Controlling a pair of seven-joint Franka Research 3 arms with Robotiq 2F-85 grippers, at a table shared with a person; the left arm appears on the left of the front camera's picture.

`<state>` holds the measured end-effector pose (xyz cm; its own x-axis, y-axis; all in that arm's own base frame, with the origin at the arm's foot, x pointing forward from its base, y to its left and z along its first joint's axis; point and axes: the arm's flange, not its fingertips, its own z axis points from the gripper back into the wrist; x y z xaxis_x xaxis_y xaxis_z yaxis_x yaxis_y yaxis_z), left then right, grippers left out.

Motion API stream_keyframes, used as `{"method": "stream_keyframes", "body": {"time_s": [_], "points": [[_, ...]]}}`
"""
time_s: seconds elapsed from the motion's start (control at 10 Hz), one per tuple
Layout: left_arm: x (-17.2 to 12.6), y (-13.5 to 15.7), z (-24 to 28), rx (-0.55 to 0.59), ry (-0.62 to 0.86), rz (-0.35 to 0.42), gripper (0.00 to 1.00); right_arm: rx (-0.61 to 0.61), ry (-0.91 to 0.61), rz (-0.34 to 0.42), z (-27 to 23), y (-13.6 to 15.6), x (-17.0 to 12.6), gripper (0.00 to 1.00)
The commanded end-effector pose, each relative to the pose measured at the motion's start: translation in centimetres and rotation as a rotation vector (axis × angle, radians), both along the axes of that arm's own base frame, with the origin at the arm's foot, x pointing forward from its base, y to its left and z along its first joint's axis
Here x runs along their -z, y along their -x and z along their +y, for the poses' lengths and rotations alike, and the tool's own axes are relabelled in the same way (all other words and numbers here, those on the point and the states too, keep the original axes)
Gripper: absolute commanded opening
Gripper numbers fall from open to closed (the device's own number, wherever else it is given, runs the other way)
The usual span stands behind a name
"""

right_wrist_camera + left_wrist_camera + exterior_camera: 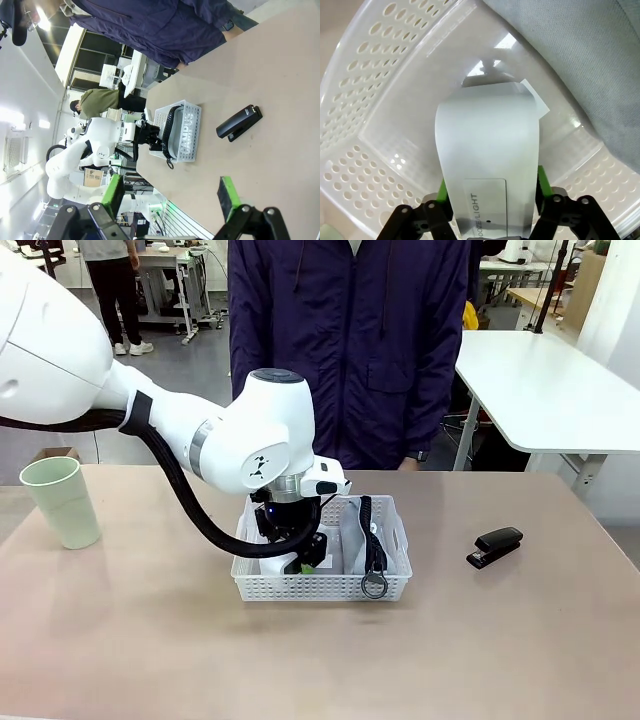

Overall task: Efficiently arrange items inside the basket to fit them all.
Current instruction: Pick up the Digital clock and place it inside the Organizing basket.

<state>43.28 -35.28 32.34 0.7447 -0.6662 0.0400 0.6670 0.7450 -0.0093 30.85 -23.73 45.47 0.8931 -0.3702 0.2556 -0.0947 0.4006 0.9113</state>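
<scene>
Left wrist view: left gripper straddles clock in basket, pouch at 2 o'clock, grip cannot tell; right gripper spread.

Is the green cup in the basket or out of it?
Out. The pale green cup stands upright on the table, well to the left of the white basket, not touching it.

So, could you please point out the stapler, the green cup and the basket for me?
black stapler (495, 547), front view, middle of its body.
pale green cup (62, 505), front view, its side wall.
white basket (290, 588), front view, its near perforated wall.
</scene>
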Motion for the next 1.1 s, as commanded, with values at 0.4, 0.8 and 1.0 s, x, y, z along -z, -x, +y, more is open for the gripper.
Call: {"method": "stream_keyframes", "body": {"time_s": [0.4, 0.8, 1.0], "points": [[-1.9, 0.0, 0.2, 0.001, 0.033, -0.005, 1.00, 0.000, -0.013, -0.040, 0.0, -0.2, -0.1, 1.00], [-12.4, 2.4, 5.5, -0.061, 0.130, -0.001, 1.00, 0.000, -0.013, -0.040, 0.0, -0.2, -0.1, 1.00], [-17.6, 3.8, 11.6, -0.123, 0.280, 0.080, 1.00, 0.000, -0.013, -0.040, 0.0, -0.2, -0.1, 1.00]]}}
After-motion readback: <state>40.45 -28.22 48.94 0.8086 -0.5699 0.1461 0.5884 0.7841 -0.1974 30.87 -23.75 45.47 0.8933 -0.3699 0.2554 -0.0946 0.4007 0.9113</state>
